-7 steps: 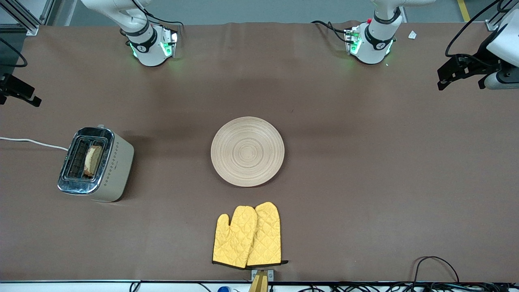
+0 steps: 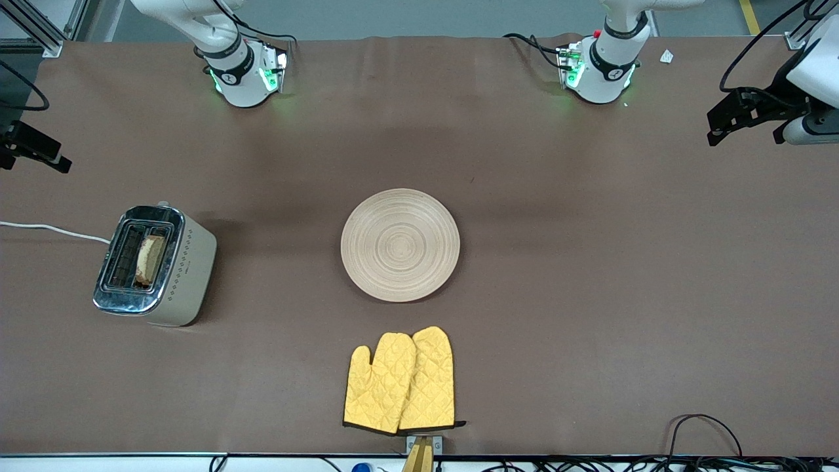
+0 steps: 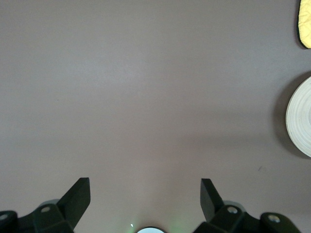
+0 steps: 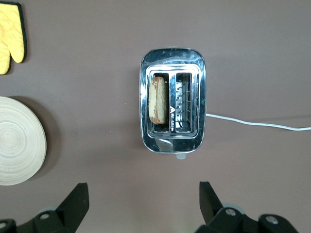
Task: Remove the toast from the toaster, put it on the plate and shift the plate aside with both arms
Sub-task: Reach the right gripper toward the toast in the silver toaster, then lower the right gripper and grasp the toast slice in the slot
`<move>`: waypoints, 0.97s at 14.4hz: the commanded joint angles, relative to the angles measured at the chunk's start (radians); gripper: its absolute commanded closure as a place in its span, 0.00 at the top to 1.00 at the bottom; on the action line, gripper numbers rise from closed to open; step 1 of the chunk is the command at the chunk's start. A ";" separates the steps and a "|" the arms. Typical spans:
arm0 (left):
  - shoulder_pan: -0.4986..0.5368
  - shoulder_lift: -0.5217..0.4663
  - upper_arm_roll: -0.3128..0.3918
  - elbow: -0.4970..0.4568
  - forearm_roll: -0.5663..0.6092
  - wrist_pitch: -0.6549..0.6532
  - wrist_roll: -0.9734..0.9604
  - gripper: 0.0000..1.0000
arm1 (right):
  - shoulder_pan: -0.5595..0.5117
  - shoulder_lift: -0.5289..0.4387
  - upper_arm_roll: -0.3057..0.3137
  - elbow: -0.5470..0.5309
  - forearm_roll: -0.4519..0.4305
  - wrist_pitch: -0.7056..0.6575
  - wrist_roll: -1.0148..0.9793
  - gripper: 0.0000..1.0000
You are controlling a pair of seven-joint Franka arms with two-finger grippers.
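Nearest to the front camera lie the yellow oven mitts (image 2: 401, 381), not needed now. Farther from it the wooden plate (image 2: 400, 244) rests bare in the middle of the counter (image 2: 590, 275). Toward my right arm's end stands the toaster (image 2: 155, 265), and the toast (image 4: 159, 99) sits upright in the slot on the plate's side. My right gripper (image 4: 144, 200) hangs high over the toaster with fingers wide and empty. I think I should come down straight over this slot and pinch the toast's flat faces, then lift vertically so the crust does not catch. My left gripper (image 3: 146, 196) waits over bare counter, fingers wide also.
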 commanded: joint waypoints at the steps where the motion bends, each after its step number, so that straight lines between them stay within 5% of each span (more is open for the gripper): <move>1: 0.003 0.007 0.004 0.021 -0.013 -0.015 0.017 1.00 | 0.006 0.006 -0.001 -0.010 -0.014 -0.019 -0.004 1.00; 14: 0.003 0.007 0.018 0.021 -0.013 -0.015 0.020 1.00 | 0.008 0.424 0.002 -0.016 0.028 0.199 -0.010 1.00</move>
